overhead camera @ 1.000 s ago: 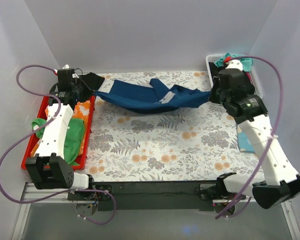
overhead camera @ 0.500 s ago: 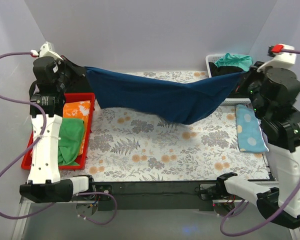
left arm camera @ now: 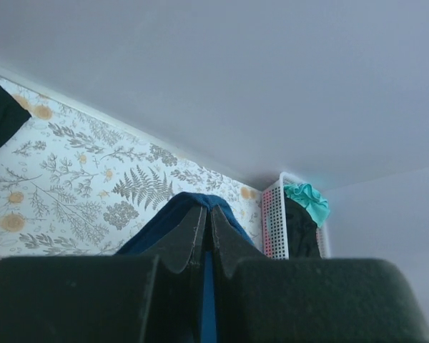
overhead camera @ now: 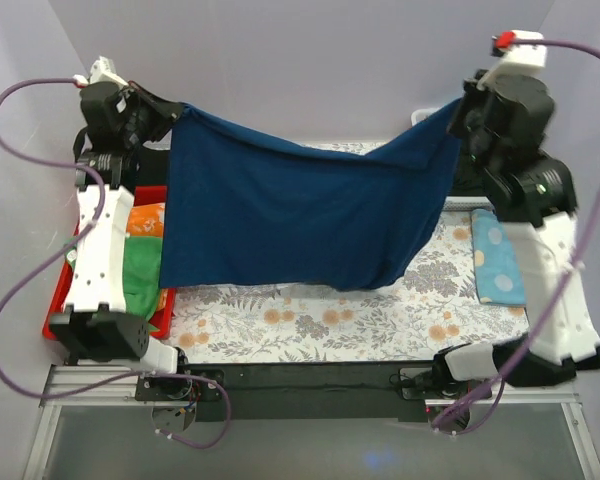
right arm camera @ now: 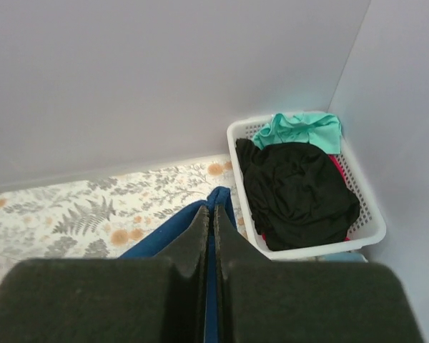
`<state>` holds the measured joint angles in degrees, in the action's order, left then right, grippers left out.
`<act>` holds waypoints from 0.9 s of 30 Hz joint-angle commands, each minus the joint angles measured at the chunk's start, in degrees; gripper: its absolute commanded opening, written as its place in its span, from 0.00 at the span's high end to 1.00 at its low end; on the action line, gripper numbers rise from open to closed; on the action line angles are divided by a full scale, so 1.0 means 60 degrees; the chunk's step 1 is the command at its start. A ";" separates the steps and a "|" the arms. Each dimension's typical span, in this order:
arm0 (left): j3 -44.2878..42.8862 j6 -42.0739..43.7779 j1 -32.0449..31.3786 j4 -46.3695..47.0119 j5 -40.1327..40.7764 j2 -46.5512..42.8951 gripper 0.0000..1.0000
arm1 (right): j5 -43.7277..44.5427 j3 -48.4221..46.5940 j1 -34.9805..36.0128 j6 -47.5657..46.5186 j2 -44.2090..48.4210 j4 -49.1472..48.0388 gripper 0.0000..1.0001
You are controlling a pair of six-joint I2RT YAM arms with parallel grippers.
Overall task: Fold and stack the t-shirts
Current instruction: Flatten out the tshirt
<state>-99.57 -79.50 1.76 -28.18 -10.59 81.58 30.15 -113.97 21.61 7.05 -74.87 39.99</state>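
Note:
A navy blue t-shirt [overhead camera: 300, 215] hangs spread out high above the floral table, stretched between both arms. My left gripper [overhead camera: 172, 112] is shut on its upper left corner; the cloth shows between the jaws in the left wrist view [left arm camera: 206, 214]. My right gripper [overhead camera: 458, 108] is shut on its upper right corner, seen in the right wrist view [right arm camera: 213, 211]. No print shows on the side facing the camera. A black t-shirt [right arm camera: 297, 189] and a teal one [right arm camera: 300, 128] lie in a white basket [right arm camera: 322, 246] at the back right.
A red tray [overhead camera: 55, 310] at the left holds green [overhead camera: 140, 275] and orange cloths. A pale blue folded cloth [overhead camera: 498, 255] lies on the table at the right. The basket also shows in the left wrist view [left arm camera: 275, 214].
Both arms have risen and pulled apart, lifting the navy shirt from a sagging strip near the table into a wide hanging sheet.

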 commanded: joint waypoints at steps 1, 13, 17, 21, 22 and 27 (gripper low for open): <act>-0.1259 -0.0532 0.0058 0.0434 -0.0183 0.1386 1.00 | -0.0510 -0.1231 -0.0465 -0.0428 -0.1449 -0.1157 0.99; -0.5231 -0.0827 0.0044 0.0538 -0.0388 0.3762 1.00 | -0.2637 -0.3711 -0.1784 -0.0223 -0.2743 -0.2270 0.99; -0.4575 -0.0300 0.0029 0.0259 -0.0344 0.2683 1.00 | -0.2652 -0.2716 -0.1770 -0.0325 -0.1399 -0.2270 0.99; -0.3139 0.0416 0.0044 0.0244 -0.0155 0.1087 1.00 | -0.2769 -0.1501 -0.1785 -0.0427 -0.0049 -0.2095 0.99; -0.2818 0.0535 0.0044 0.0186 0.0035 0.0791 1.00 | -0.2784 -0.1353 -0.1770 -0.0471 0.0230 -0.2080 0.99; -0.2609 0.0975 0.0044 -0.0019 0.0563 -0.0659 1.00 | -0.2769 -0.1043 -0.1770 -0.0545 0.1564 -0.2065 0.99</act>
<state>-115.15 -77.45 1.74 -28.36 -11.07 85.71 13.32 -120.77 11.16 5.30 -69.52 31.46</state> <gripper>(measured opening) 0.015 0.023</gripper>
